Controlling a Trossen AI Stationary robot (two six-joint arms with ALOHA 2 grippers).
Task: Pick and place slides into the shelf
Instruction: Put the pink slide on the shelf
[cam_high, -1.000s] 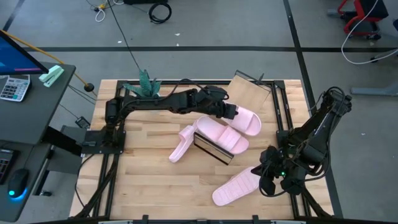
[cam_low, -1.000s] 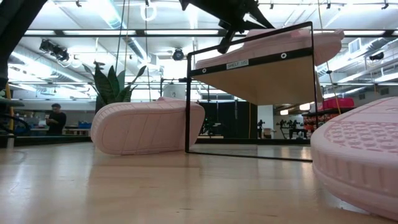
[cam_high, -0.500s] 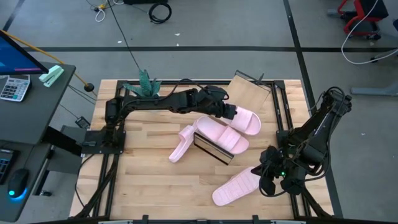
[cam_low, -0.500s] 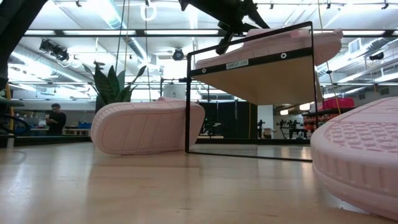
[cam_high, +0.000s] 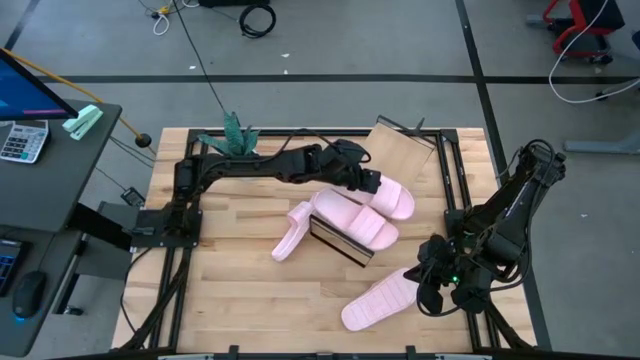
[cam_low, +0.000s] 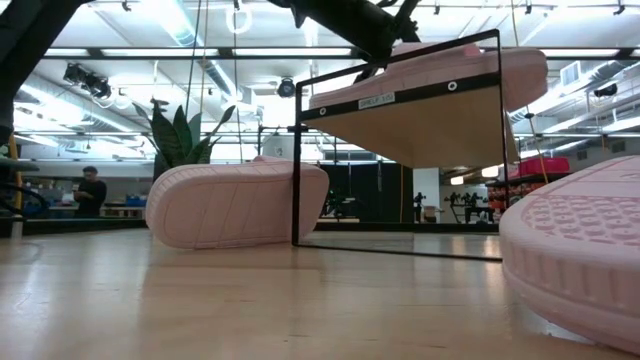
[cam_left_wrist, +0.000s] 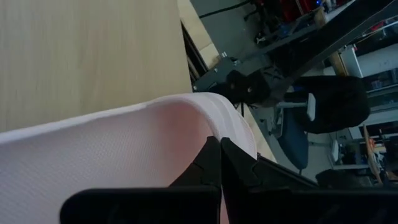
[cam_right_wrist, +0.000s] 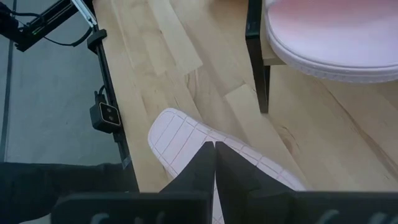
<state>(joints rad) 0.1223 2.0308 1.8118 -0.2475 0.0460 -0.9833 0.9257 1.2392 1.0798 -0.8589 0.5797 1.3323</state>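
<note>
Pale pink chunky foam slide sandal (cam_high: 394, 197) under closed left gripper (cam_high: 367, 183), on slanted light-wood shelf (cam_high: 400, 147).
Second sandal (cam_high: 352, 219) resting on shelf; third (cam_high: 293, 229) tipped on wooden slatted tabletop (cam_high: 235, 290); fourth (cam_high: 378, 300) near right edge. Right gripper (cam_high: 428, 290) fingers (cam_right_wrist: 202, 167) closed, beside fourth sandal.

green plant (cam_high: 233, 131) table edge 11 o'clock | calculator (cam_high: 22, 140) desk 9 o'clock | person (cam_low: 90, 190) background | office chair (cam_left_wrist: 323, 115)
</note>
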